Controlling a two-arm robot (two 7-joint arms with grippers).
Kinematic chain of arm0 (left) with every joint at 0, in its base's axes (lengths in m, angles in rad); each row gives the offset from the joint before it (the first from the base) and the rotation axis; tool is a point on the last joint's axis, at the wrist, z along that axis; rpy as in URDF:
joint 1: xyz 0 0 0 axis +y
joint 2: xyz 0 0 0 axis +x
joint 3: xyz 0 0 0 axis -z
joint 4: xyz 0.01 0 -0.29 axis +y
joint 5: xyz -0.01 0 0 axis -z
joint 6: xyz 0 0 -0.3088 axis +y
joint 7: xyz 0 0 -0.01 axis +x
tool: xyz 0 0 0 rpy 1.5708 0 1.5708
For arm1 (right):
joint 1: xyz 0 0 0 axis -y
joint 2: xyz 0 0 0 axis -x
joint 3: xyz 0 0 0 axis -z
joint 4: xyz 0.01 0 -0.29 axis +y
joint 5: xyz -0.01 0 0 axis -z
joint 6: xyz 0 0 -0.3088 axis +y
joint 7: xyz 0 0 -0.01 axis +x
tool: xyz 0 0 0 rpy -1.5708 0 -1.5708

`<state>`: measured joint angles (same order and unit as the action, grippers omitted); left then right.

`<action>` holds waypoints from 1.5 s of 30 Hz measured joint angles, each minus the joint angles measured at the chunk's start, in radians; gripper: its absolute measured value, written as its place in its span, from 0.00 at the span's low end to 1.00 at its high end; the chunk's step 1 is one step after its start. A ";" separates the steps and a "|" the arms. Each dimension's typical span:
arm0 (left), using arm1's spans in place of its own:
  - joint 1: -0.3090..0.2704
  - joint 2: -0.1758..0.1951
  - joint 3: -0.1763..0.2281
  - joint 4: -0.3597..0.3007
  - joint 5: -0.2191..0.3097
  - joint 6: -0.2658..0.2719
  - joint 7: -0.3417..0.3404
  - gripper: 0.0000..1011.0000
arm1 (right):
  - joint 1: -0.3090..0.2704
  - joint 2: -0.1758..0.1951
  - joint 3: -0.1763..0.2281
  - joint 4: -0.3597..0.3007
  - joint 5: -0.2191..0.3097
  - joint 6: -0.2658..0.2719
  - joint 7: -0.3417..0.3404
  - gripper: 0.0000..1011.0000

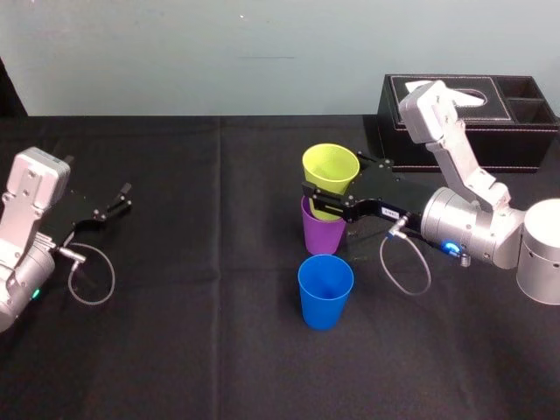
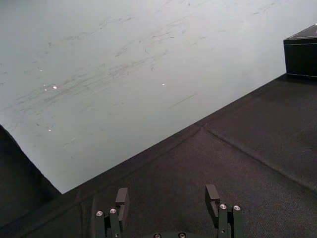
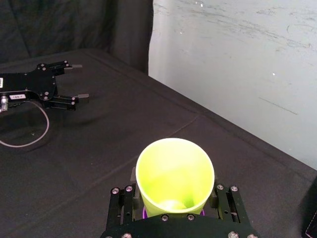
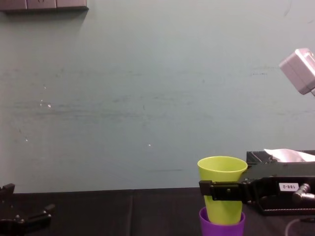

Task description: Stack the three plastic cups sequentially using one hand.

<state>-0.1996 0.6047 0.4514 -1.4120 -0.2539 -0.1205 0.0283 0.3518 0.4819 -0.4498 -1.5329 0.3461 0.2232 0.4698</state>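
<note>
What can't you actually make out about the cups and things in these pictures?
- Bottom of the yellow-green cup: in the head view and the chest view the purple cup hides it.
- Purple cup's base: cut off by the chest view's bottom edge.
- Tissue box: the right arm crosses it in the head view.
- Parked, open left gripper: cut off by the chest view's corner.
</note>
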 joint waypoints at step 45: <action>0.000 0.000 0.000 0.000 0.000 0.000 0.000 1.00 | -0.108 0.078 0.065 -0.109 0.022 -0.043 -0.006 0.99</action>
<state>-0.1995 0.6047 0.4514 -1.4119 -0.2539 -0.1205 0.0283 0.2438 0.5599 -0.3846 -1.6422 0.3683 0.1805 0.4639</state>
